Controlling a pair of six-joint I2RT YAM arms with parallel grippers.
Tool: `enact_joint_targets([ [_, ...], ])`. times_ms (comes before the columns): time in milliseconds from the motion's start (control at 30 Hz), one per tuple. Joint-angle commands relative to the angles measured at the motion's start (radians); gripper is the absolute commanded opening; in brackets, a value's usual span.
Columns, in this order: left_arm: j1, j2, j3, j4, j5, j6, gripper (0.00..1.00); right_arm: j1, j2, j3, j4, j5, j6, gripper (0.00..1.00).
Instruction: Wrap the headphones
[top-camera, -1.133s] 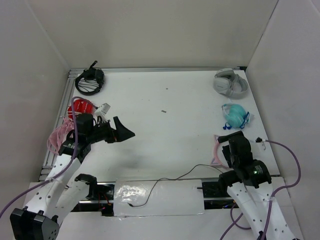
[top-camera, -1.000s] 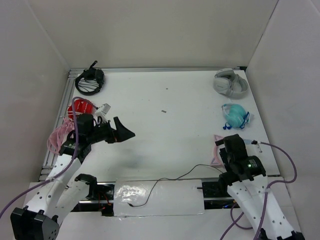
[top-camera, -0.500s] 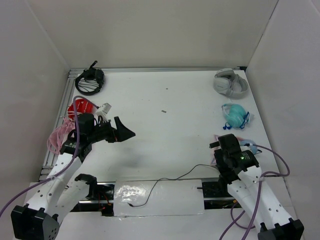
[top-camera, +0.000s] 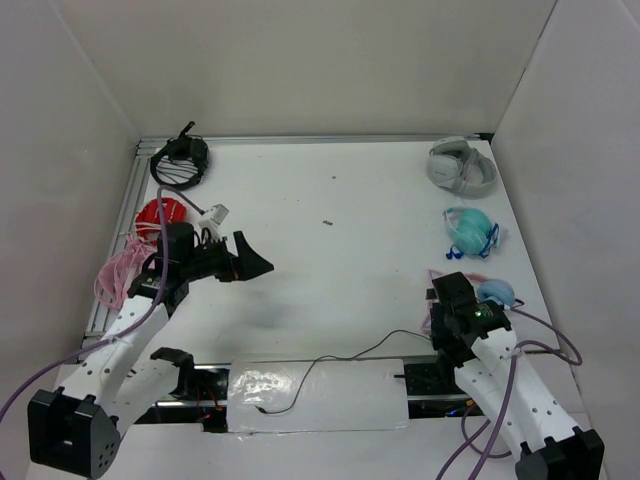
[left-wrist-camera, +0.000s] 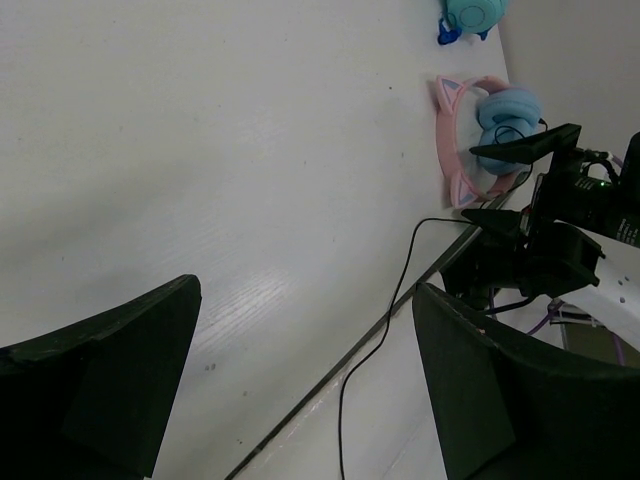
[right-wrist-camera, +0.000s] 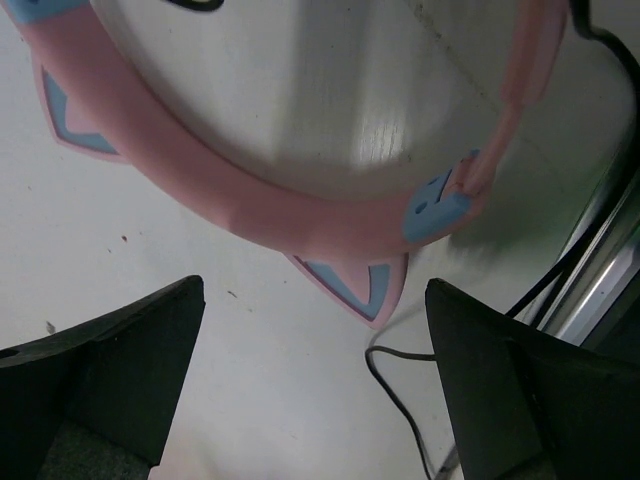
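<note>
The headphones (top-camera: 497, 292) lie flat at the table's near right: a pink cat-eared headband (right-wrist-camera: 250, 220) and light blue ear cups (left-wrist-camera: 510, 108). Their thin black cable (top-camera: 350, 355) trails left over the near edge. My right gripper (top-camera: 444, 296) hangs open just above the headband's near side, with a cat ear between its fingers (right-wrist-camera: 313, 290), touching nothing. It hides most of the headband in the top view. My left gripper (top-camera: 252, 264) is open and empty above the left middle of the table, aimed towards the headphones (left-wrist-camera: 305, 300).
Turquoise headphones (top-camera: 470, 230) and grey-white headphones (top-camera: 461, 165) lie behind the task pair on the right. Black headphones (top-camera: 180, 160), a red item (top-camera: 160, 212) and a pink bundle (top-camera: 115, 275) sit along the left edge. A white sheet (top-camera: 320, 395) covers the near ledge.
My right gripper has moved left and towards the near edge, uncovering a light blue ear cup. My left gripper has shifted slightly right. Both jaws stay open.
</note>
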Motion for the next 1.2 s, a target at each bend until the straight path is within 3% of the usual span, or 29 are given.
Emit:
enact_joint_targets([
  [0, -0.005, 0.035, 0.014, 0.069, 0.045, 0.032, 0.99, -0.011, 0.004, 0.006, -0.051, 0.076, 0.121, 0.98],
  [133, -0.004, 0.065, 0.020, 0.085, 0.045, 0.043, 0.99, -0.032, -0.074, -0.020, -0.052, 0.116, 0.192, 0.97],
  [267, -0.004, 0.058, 0.028, 0.087, 0.031, 0.043, 0.99, -0.074, -0.082, -0.047, -0.025, 0.117, 0.169, 0.87],
  [500, -0.004, 0.003, 0.025, 0.075, -0.028, 0.043, 0.99, -0.126, 0.096, -0.060, 0.054, 0.025, 0.118, 0.78],
  [567, -0.004, -0.016, 0.019, 0.067, -0.047, 0.045, 0.99, -0.132, 0.135, -0.067, 0.093, 0.010, 0.105, 0.65],
  [600, -0.004, -0.024, 0.016, 0.064, -0.054, 0.043, 0.99, -0.132, 0.147, -0.081, 0.122, 0.002, 0.092, 0.51],
  [700, -0.004, -0.028, 0.013, 0.058, -0.085, 0.040, 0.99, -0.134, 0.144, -0.064, 0.101, 0.007, 0.083, 0.34],
  [767, -0.004, -0.019, 0.017, 0.055, -0.085, 0.040, 0.99, -0.134, 0.115, -0.057, 0.084, 0.010, 0.063, 0.11],
  [833, -0.004, -0.010, 0.023, 0.052, -0.079, 0.043, 0.99, -0.132, 0.066, -0.052, 0.055, 0.013, 0.046, 0.00],
  [1167, -0.004, 0.021, 0.060, 0.036, 0.011, 0.060, 0.99, -0.051, -0.097, -0.006, 0.078, -0.064, -0.116, 0.00],
])
